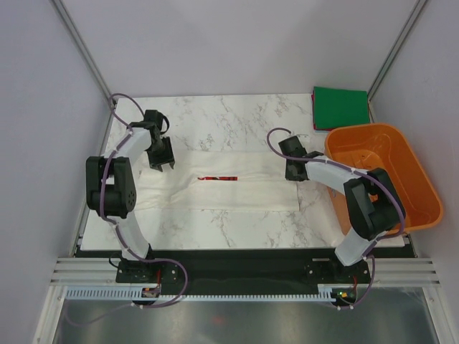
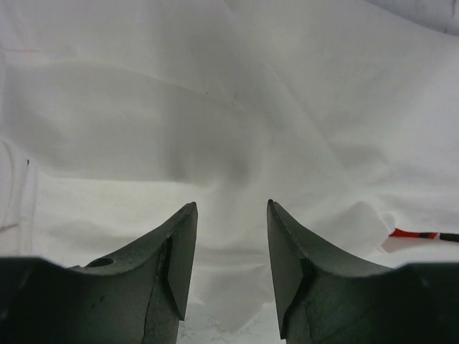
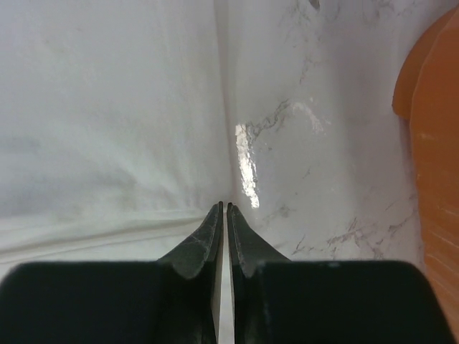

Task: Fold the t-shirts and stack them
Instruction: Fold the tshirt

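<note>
The white t-shirt [image 1: 237, 193] lies in a long folded strip across the middle of the table, a sliver of its red print [image 1: 217, 177] showing. My left gripper [image 1: 162, 165] is open just over the shirt's left end; in the left wrist view its jaws [image 2: 229, 204] stand apart above wrinkled white cloth [image 2: 215, 107], the red print [image 2: 412, 234] at the right edge. My right gripper [image 1: 294, 174] is at the shirt's right end; its jaws [image 3: 224, 205] are pressed together at the cloth's [image 3: 107, 107] edge. The dark green t-shirt [image 1: 341, 107] lies folded square at the back right.
An orange slatted basket [image 1: 380, 172] stands at the right edge, close beside my right arm, and shows in the right wrist view [image 3: 437, 143]. The marble tabletop [image 1: 215, 122] is bounded by grey walls at left, back and right.
</note>
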### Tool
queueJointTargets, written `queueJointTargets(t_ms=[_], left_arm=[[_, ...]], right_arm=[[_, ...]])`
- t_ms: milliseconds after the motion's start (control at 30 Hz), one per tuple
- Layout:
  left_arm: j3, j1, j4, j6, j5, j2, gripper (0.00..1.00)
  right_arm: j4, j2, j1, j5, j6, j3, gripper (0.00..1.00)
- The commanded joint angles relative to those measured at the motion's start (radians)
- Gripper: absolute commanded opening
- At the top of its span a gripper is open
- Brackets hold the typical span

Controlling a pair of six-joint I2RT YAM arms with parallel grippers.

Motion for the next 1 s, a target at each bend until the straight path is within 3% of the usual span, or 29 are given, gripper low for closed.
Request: queueJointTargets(t_ms=[0,167,333,600,967], left_arm=[[0.046,0.03,0.043,-0.057,0.022,0.06,0.51],[0.065,0.031,0.059,-0.094,-0.029,0.131,0.51],[0.039,0.031,0.066,-0.146,-0.142,0.15,0.51],[-0.02,0.059,0.091,-0.18,-0.174,0.136,0.52],[0.09,0.088,0.165,-0.232,0.098,0.139,0.53]], right_arm=[[-0.005,-0.064,-0.006,-0.04,0.003,0.082,0.13],[0.104,-0.018,-0.004,-0.14,0.001,0.107,0.13],[0.152,0.083,-0.013,-0.084,0.007,0.133,0.13],[0.175,0.195,-0.029,-0.044,0.033,0.155,0.14],[0.166,0.309,-0.107,-0.008,0.032,0.277,0.13]])
